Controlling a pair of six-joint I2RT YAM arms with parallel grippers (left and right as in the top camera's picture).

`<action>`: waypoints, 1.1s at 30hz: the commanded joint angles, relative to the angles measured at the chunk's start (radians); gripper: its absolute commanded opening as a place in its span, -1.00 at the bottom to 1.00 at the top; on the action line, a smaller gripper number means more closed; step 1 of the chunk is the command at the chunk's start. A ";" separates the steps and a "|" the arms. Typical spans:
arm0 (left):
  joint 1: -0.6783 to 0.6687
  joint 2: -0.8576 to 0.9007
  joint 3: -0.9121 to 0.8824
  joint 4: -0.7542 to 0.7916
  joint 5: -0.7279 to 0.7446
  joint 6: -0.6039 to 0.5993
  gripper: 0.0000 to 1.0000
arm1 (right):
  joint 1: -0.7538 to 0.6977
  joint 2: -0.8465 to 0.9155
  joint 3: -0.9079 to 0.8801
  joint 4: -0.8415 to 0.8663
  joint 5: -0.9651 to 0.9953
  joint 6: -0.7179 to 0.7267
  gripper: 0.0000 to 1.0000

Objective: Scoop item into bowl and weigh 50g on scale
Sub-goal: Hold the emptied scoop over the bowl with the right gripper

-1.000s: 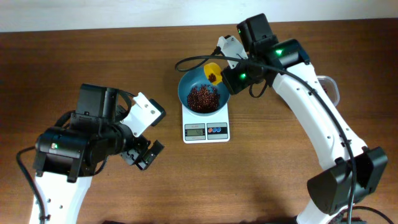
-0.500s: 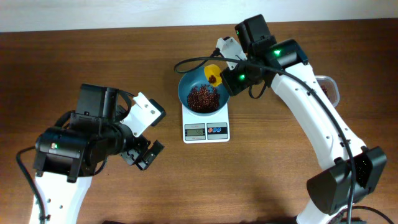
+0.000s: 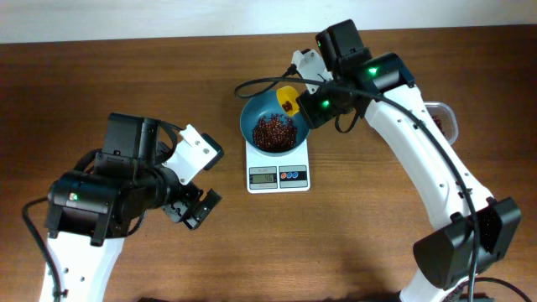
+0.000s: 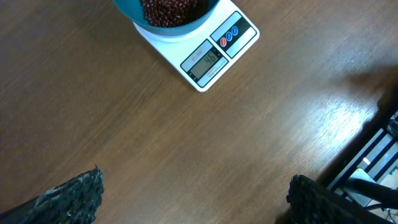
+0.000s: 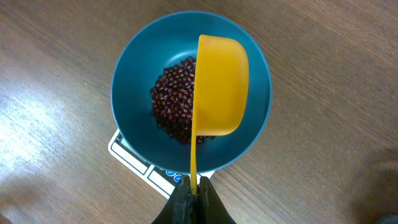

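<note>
The teal bowl [image 3: 252, 120] stands on the white scale [image 3: 278, 176] and holds a heap of dark red-brown beans [image 3: 273, 132]. A yellow scoop [image 3: 288, 96] hangs over the bowl's far rim, with my right gripper [image 3: 312, 99] shut on its thin handle. From the right wrist, the scoop [image 5: 221, 84] is turned on its side above the beans [image 5: 171, 109], its handle pinched in the gripper [image 5: 194, 186]. My left gripper [image 3: 204, 180] is open over bare wood, left of the scale. Its view shows the scale [image 4: 211, 56], whose display reads 46, and both fingers [image 4: 68, 199] wide apart.
A clear plastic tub [image 3: 445, 120] sits at the right, mostly hidden behind the right arm. The wooden table's far edge meets a pale wall. A black cable loops from the right wrist past the bowl's far-left side.
The right gripper and scoop have stayed still over the bowl. The left arm has not moved.
</note>
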 commanded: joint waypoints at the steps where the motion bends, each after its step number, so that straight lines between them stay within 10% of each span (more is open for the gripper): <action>1: 0.005 -0.006 0.014 0.002 0.012 0.016 0.98 | 0.011 0.014 0.007 0.002 0.008 0.006 -0.92; 33: 0.005 -0.006 0.014 0.002 0.012 0.016 0.98 | 0.003 0.003 0.032 -0.013 -0.014 0.040 -0.92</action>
